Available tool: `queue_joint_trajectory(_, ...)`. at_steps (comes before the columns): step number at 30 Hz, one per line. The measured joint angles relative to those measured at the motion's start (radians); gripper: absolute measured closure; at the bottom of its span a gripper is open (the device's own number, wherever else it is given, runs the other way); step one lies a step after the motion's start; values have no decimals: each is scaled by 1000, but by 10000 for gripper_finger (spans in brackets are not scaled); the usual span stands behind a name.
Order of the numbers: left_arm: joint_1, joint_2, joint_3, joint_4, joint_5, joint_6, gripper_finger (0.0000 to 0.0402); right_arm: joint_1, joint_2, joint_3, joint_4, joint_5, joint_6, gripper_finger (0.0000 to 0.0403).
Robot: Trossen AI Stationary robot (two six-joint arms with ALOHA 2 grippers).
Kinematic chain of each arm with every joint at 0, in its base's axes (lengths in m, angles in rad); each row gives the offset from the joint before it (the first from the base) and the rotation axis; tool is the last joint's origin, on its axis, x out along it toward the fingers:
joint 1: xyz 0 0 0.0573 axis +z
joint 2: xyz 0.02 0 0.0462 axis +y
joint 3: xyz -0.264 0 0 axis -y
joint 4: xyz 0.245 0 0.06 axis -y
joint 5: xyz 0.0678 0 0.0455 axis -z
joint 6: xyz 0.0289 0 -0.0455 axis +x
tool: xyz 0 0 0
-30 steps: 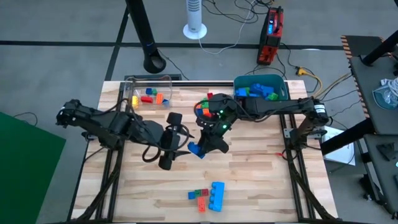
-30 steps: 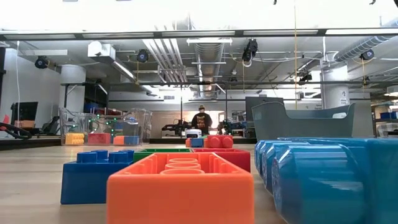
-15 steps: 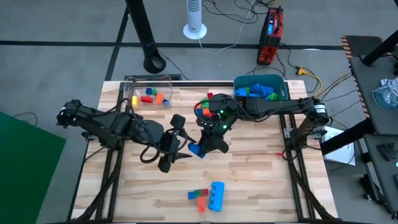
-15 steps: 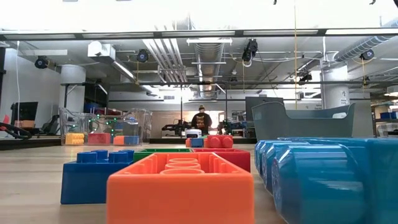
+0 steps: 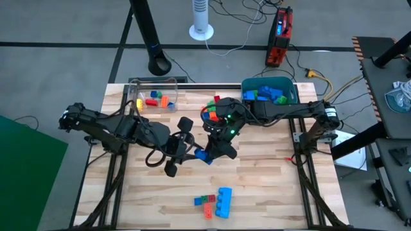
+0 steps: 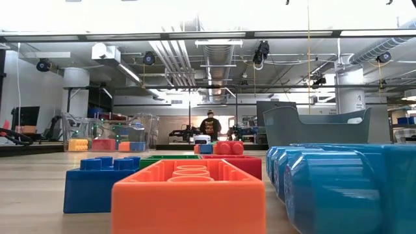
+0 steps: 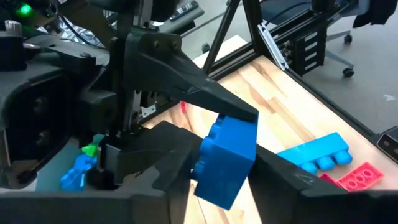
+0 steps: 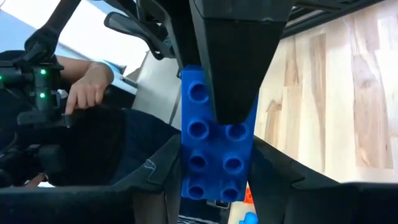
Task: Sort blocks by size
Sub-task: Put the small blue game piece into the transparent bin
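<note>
**Mid-table: blue block between two claws**

Near the centre of the wooden table (image 5: pixel 270 186), the right claw (image 5: pixel 207 154) points down and is clamped on a chunky blue block (image 5: pixel 203 154). Right wrist view: one dark finger lies across the block's (image 8: pixel 216 149) studded face, two rows of studs visible; the block stands on end between the fingers. Left wrist view shows the same block (image 7: pixel 227 157) gripped by the right arm's tapered fingers (image 7: pixel 186 78), held clear above the boards.

Left claw (image 5: pixel 185 153) sits just beside the block, on its left side in the high view, fingers spread wide with the block between them. Touching or not: cannot tell.

Other blocks:
- Front of table: light blue long block (image 5: pixel 223 201) with small red, green and orange blocks (image 5: pixel 206 203) touching or just beside it. In the low view these fill the foreground: orange block (image 6: pixel 188 195), dark blue block (image 6: pixel 91 185), light blue block (image 6: pixel 344 188).
- Clear plastic box (image 5: pixel 153 94), back left: yellow, red, blue and orange small blocks inside.
- Teal tub (image 5: pixel 270 90), back right: blue and green blocks inside.

A person's hand (image 8: pixel 87 87) shows beyond the table in the right wrist view, resting on dark equipment.
</note>
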Motion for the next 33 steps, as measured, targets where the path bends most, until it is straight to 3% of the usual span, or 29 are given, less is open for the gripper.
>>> queue_joint_trajectory(6, 7, 0, 0, 0, 7, 9, 313, 0, 0, 0, -1, -8, 1, 272)
queue_joint_trajectory(12, 8, -2, 0, -4, 2, 15, 309, 0, 0, -1, -1, -1, -9, 272)
queue_joint_trajectory(19, 38, -19, 0, -41, -34, -53, 309, -22, -2, -1, -7, 21, -15, 142)
queue_joint_trajectory(25, 106, -43, 2, -241, -107, -188, 309, -98, -5, -1, -84, 26, 19, 86)
queue_joint_trajectory(28, 162, -56, 1, -403, -164, -300, 309, -148, -6, 1, -184, 59, 52, 85)
queue_joint_trajectory(33, 313, -63, 1, -741, -375, -584, 309, -224, -7, -2, -304, 217, 25, 104)
